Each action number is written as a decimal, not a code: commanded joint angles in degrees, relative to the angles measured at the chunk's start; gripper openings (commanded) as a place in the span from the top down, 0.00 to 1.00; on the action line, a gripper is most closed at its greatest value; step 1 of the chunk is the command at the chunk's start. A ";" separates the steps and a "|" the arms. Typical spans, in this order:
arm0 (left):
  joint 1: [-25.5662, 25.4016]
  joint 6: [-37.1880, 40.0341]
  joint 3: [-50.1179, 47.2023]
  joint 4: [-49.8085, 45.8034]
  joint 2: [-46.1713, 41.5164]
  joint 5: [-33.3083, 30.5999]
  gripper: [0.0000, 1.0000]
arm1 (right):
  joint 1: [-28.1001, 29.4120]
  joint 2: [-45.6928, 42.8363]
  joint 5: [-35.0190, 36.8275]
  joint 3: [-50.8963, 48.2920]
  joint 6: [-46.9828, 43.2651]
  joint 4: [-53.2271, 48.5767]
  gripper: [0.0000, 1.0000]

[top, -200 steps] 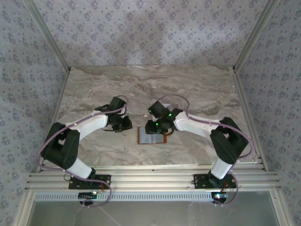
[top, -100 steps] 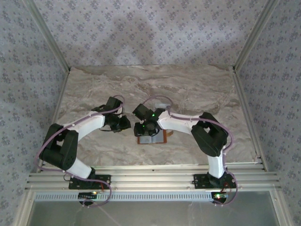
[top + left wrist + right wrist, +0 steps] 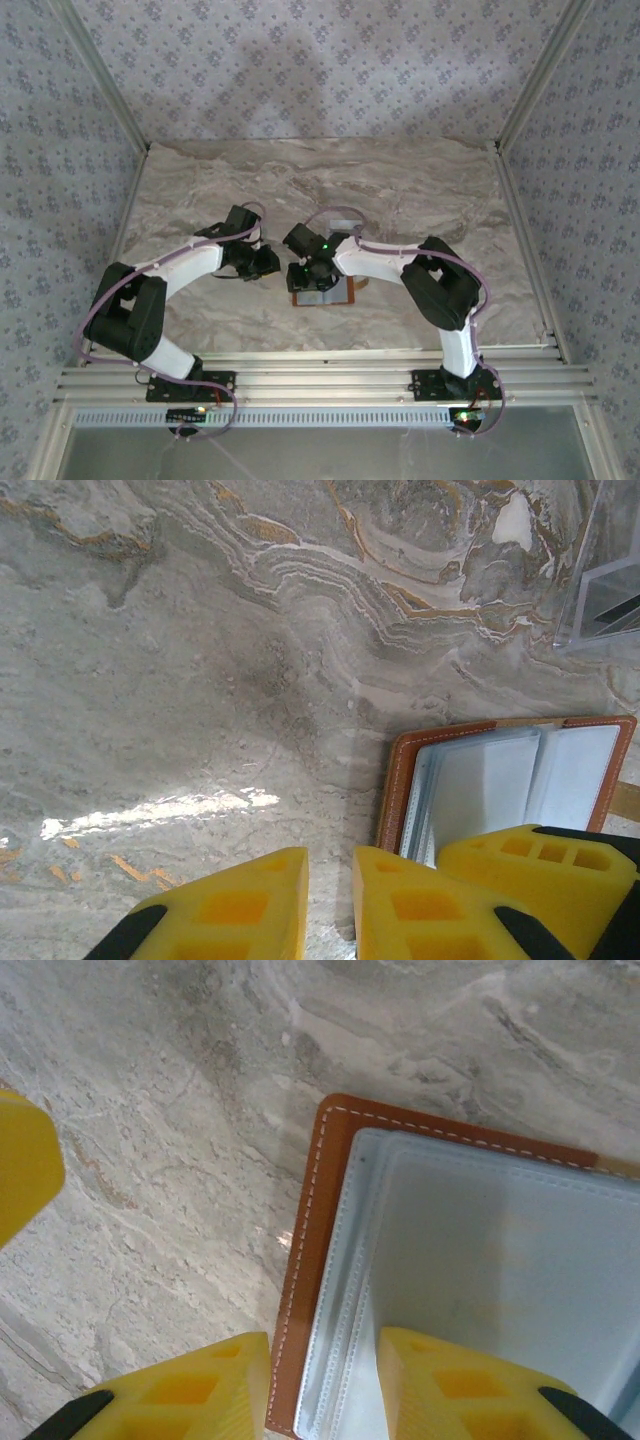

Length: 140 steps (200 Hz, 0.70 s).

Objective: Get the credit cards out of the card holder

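Note:
The card holder lies open and flat on the marble table, orange-brown leather around a grey-blue lining. The credit cards are hidden: I cannot tell them from the pale pockets. My right gripper hangs over the holder's left edge. Its jaws stand partly apart, one finger outside the stitched leather rim and the other over the lining. My left gripper sits just left of the holder, low over bare table. Its fingers are almost together with nothing between them.
A clear plastic tray stands on the table beyond the holder. The right gripper's yellow finger sits close beside my left one, over the holder. The left gripper's finger shows at the left edge of the right wrist view.
The right arm has shifted a little left, its elbow drawing in, and carried its gripper from over the holder to its left edge. The left arm has barely moved.

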 commanded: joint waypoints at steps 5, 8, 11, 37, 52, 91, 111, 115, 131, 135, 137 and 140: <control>-0.18 -0.37 -0.45 0.61 -0.36 1.06 0.79 | -0.43 -1.88 2.51 -2.50 1.69 -1.53 0.65; -0.29 -0.33 -0.39 0.63 -0.39 1.06 0.79 | -0.42 -2.02 2.60 -2.69 1.77 -1.47 0.65; -0.36 -0.40 -0.37 0.61 -0.35 1.06 0.79 | -0.47 -2.12 2.69 -2.90 1.88 -1.40 0.65; -1.13 -0.73 0.11 0.45 -0.15 1.06 0.79 | -0.58 -3.02 3.72 -3.97 2.39 -1.32 0.64; -1.67 -0.88 0.55 0.20 0.09 1.02 0.79 | -0.75 -3.81 4.40 -4.84 2.75 -0.86 0.65; -3.48 -2.53 1.38 0.92 1.01 2.25 0.80 | -1.35 -5.92 4.87 -7.69 3.74 0.16 0.65; -4.86 -3.62 2.04 1.96 2.01 3.34 0.80 | -1.49 -6.48 5.67 -8.05 3.73 -0.29 0.65; -5.23 -3.88 2.14 2.22 2.25 3.55 0.80 | -1.53 -6.56 5.86 -8.08 3.68 -0.38 0.64; -6.29 -5.21 2.07 4.21 3.04 4.90 0.80 | -1.71 -6.57 6.26 -8.15 3.61 -0.99 0.65; -6.58 -5.68 1.91 5.00 3.20 5.28 0.80 | -1.75 -6.57 6.43 -8.04 3.49 -1.09 0.65; -6.67 -5.81 1.85 5.22 3.29 5.46 0.80 | -1.78 -6.57 6.50 -8.11 3.49 -1.16 0.65; -6.87 -6.21 1.77 5.80 3.34 5.72 0.80 | -1.79 -6.57 6.57 -8.16 3.46 -1.19 0.65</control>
